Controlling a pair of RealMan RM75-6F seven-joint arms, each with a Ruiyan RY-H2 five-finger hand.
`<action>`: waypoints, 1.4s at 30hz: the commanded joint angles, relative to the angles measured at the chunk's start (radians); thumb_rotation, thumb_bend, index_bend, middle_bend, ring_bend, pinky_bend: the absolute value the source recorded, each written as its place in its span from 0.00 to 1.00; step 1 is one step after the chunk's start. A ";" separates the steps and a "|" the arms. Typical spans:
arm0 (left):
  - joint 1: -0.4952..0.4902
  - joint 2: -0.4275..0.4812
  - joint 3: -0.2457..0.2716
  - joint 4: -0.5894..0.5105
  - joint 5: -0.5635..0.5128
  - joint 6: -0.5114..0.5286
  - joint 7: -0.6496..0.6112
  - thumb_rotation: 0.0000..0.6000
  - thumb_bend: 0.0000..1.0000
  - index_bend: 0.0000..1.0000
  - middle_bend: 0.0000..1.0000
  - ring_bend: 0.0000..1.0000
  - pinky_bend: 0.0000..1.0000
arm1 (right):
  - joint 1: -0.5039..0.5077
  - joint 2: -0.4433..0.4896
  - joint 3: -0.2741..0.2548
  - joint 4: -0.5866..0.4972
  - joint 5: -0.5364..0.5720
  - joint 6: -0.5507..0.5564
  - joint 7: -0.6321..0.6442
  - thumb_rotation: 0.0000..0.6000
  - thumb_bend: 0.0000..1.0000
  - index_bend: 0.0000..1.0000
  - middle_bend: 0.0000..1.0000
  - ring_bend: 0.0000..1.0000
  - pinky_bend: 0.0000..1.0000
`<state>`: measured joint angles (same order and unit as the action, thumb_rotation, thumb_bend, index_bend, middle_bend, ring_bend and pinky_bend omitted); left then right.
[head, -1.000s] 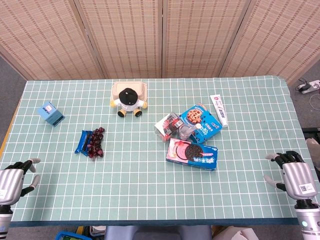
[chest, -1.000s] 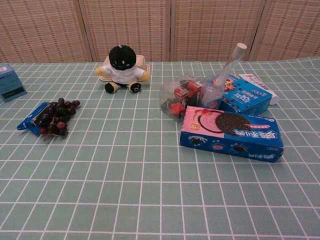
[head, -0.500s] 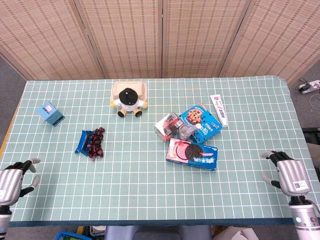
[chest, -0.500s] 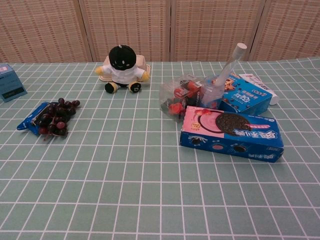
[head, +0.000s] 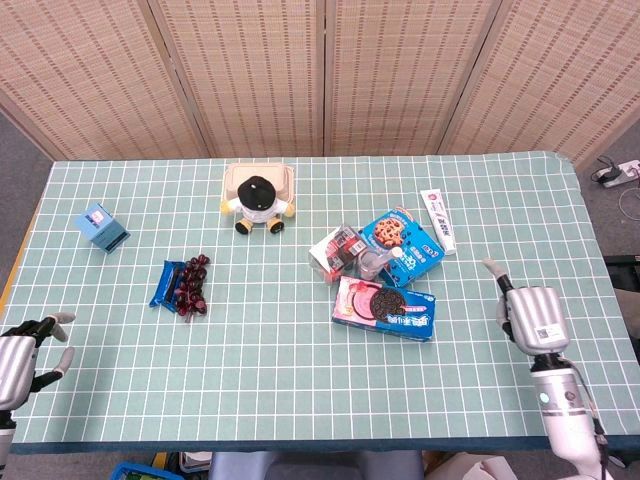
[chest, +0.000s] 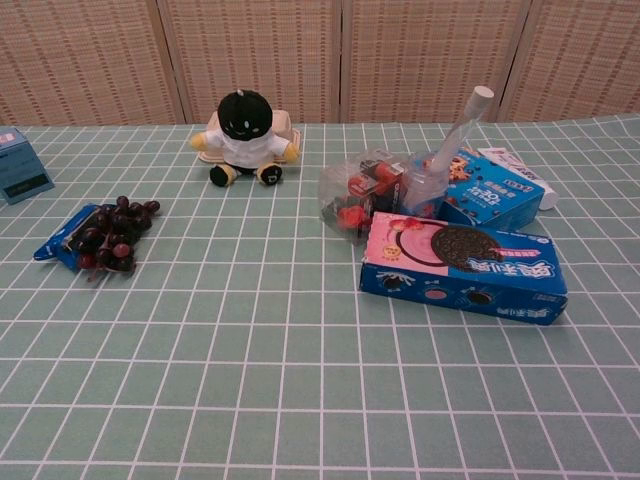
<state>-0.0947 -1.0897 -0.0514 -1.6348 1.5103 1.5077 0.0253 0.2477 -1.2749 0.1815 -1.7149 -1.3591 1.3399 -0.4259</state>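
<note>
1. Our left hand (head: 18, 355) sits at the near left table edge, fingers apart and holding nothing.
2. Our right hand (head: 530, 312) hovers over the near right part of the table (head: 300, 390), fingers nearly closed, nothing in its grasp.
3. The cookie box (head: 385, 308) lies nearest the right hand, to its left and apart from it.
4. Just behind the box stand a clear cup (head: 374, 265), a blue biscuit box (head: 402, 241) and a snack pack (head: 336, 249), clustered together.
5. A tube (head: 437, 220) lies right of the cluster.
6. The grapes (head: 192, 283) rest on a blue wrapper, centre left.
7. A small blue carton (head: 101, 227) sits further left.
8. The plush toy (head: 257, 202) sits farthest, against a tray.
</note>
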 joint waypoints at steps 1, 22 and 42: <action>0.000 0.004 -0.001 0.000 0.002 0.002 -0.006 1.00 0.38 0.40 0.51 0.42 0.53 | 0.051 -0.051 0.031 -0.009 0.050 -0.040 -0.061 1.00 0.96 0.16 1.00 1.00 1.00; 0.013 0.025 -0.023 -0.003 -0.040 0.019 -0.024 1.00 0.38 0.40 0.51 0.42 0.53 | 0.219 -0.232 0.042 0.055 0.177 -0.136 -0.231 1.00 1.00 0.16 1.00 1.00 1.00; 0.020 0.029 -0.049 0.004 -0.090 0.020 -0.022 1.00 0.38 0.40 0.51 0.42 0.53 | 0.304 -0.289 0.036 0.084 0.215 -0.167 -0.264 1.00 1.00 0.16 1.00 1.00 1.00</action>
<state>-0.0753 -1.0608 -0.0998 -1.6313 1.4203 1.5275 0.0029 0.5508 -1.5625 0.2173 -1.6310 -1.1453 1.1740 -0.6882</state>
